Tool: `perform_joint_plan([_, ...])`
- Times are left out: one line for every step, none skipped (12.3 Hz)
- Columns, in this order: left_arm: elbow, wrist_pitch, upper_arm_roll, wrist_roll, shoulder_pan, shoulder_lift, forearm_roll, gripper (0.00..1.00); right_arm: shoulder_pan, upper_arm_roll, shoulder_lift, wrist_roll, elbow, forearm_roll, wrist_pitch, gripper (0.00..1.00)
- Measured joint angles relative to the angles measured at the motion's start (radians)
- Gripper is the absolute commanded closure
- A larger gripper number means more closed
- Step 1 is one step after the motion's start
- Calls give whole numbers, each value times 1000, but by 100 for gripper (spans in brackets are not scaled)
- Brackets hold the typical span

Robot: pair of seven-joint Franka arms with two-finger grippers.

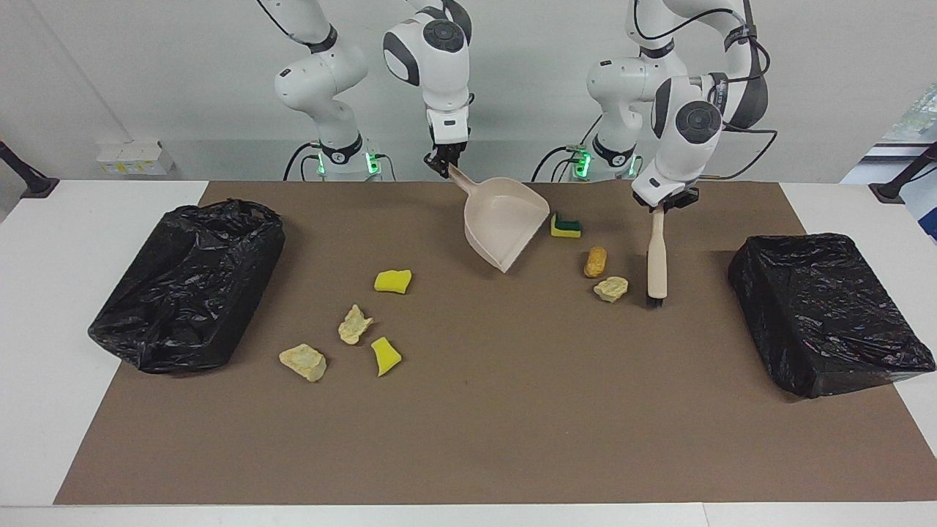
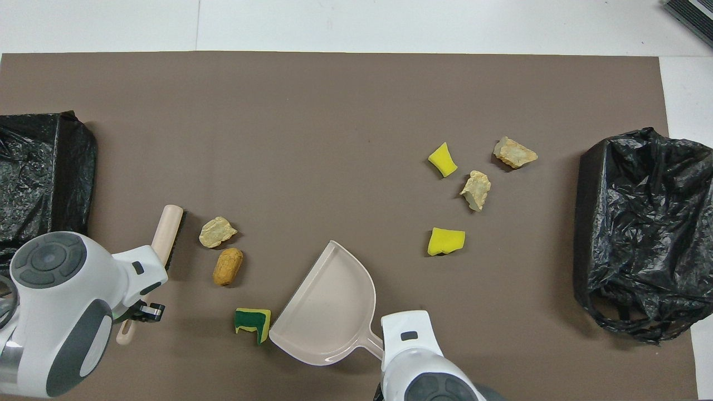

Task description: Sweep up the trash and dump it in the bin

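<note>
Several trash scraps lie on the brown mat. A green-backed sponge (image 1: 565,226), an orange-brown lump (image 1: 595,261) and a pale chunk (image 1: 610,288) lie between the two tools. A yellow sponge (image 1: 393,281), a pale chunk (image 1: 355,324), a yellow piece (image 1: 386,356) and another pale chunk (image 1: 303,361) lie toward the right arm's end. My right gripper (image 1: 448,167) is shut on the handle of the beige dustpan (image 1: 505,223), which hangs tilted above the mat. My left gripper (image 1: 661,207) is shut on the beige brush (image 1: 656,260), which hangs slanted beside the pale chunk.
A black-bagged bin (image 1: 190,285) with an open mouth stands at the right arm's end of the mat. A second black-bagged bin (image 1: 827,311) stands at the left arm's end. The mat (image 2: 334,111) runs farther from the robots than the scraps.
</note>
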Motion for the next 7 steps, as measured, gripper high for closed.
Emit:
perform_joint_plan([-21, 0, 3, 0, 0, -19, -7, 100, 17, 0, -4, 8, -2, 15, -4, 100])
perform_joint_plan([-44, 0, 4, 0, 0, -39, -10, 100, 28, 1, -8, 9, -3, 22, -18, 100])
perform_joint_plan([-69, 0, 3, 0, -1, -59, -25, 100, 36, 1, -14, 9, -5, 23, -33, 100])
perform_joint_plan([-97, -2, 2, 0, -6, -84, -57, 100, 41, 1, -23, 9, -13, 23, -43, 100])
perform_joint_plan([-122, -5, 1, 1, -21, -110, -86, 100, 43, 1, -36, 9, -27, 23, -45, 100])
perform_joint_plan([-142, -12, 1, 0, -47, -132, -100, 100, 43, 1, -47, 9, -43, 23, -45, 100])
perform_joint_plan([-155, -23, 0, -10, -80, -148, -109, 100, 43, 1, -54, 8, -51, 23, -44, 100])
